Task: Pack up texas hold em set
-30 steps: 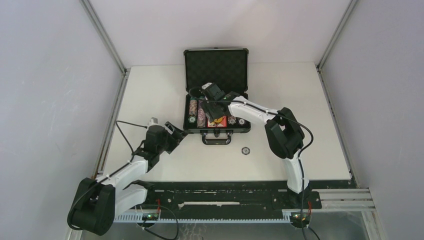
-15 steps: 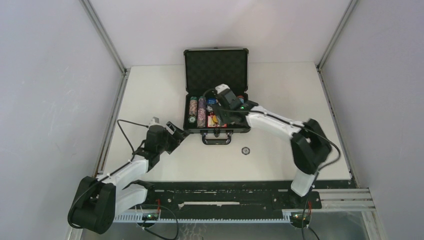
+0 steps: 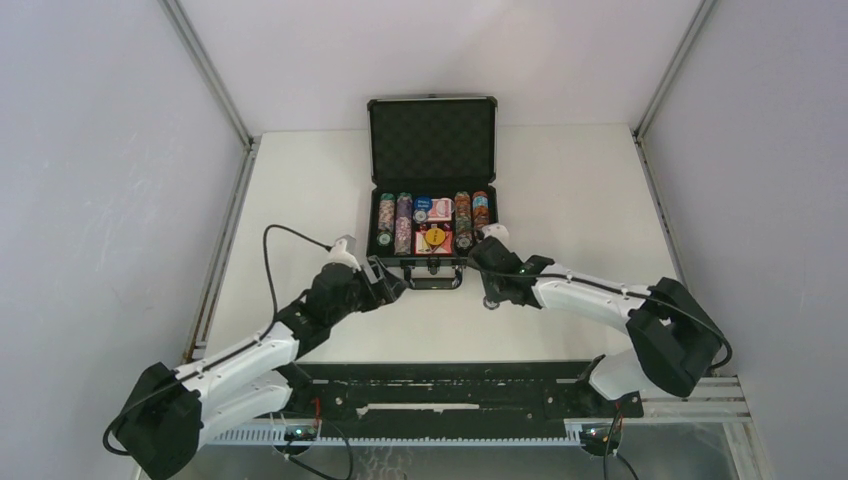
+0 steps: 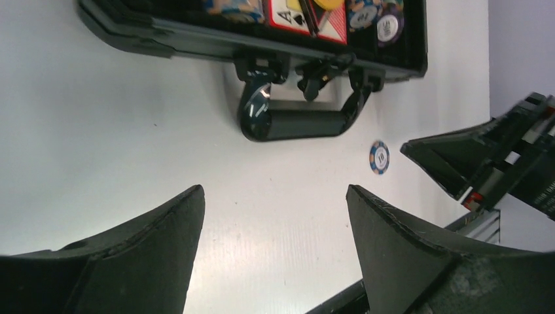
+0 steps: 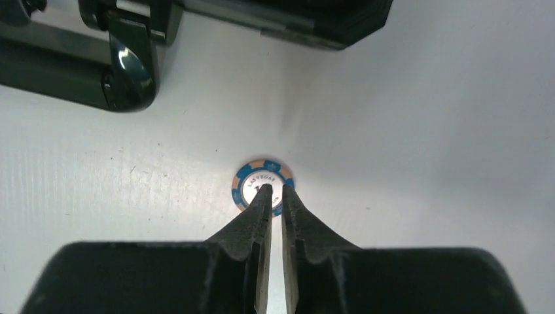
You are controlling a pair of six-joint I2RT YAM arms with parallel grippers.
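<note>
White tabletop [image 3: 300, 200] between pale grey walls carries the texas hold em set: the briefcase [image 3: 432, 140] sits at the far middle with its foam-lined lid upright. Rows of poker chips [image 3: 387, 225], red card boxes [image 3: 441, 209] and a yellow dealer button [image 3: 433, 237] are packed in its tray. Its handle [image 3: 433, 279] faces the arms.

The left arm stretches low and diagonally from its base. The left gripper [image 4: 273, 193] is spread wide over bare table, just left of the handle and holding nothing.

The right arm is folded at the elbow on the far right, its forearm reaching left along the table. The right gripper [image 5: 275, 191] points down with its fingers drawn almost together, a thin slit between them. Their tips are at a loose blue-edged chip [image 5: 258, 178] lying flat just right of the handle. Whether they actually touch it I cannot tell.
</note>
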